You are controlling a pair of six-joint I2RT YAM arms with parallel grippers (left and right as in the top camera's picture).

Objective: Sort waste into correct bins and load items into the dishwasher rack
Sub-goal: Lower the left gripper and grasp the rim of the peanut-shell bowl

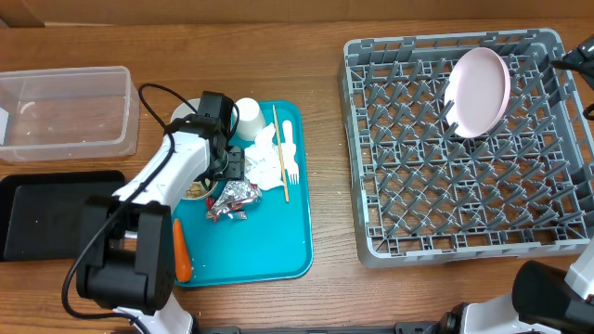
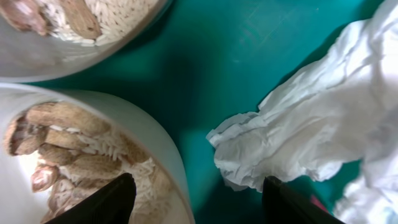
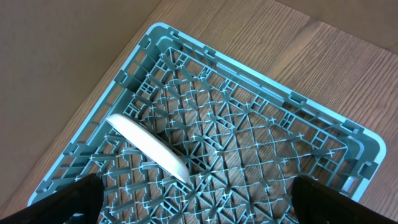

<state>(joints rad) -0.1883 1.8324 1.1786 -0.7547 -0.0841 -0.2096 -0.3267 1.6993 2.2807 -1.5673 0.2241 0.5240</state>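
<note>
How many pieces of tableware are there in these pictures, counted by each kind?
Plate: 1
Bowls: 2
Cup: 1
Fork: 1
Chopstick: 1
Total: 6

plate (image 1: 479, 91) in rack (image 1: 445, 190) (far side); napkin (image 1: 264, 153) on flat tray (image 1: 260, 241); tub (image 1: 65, 111) behind shallow bin (image 1: 37, 218)
</note>
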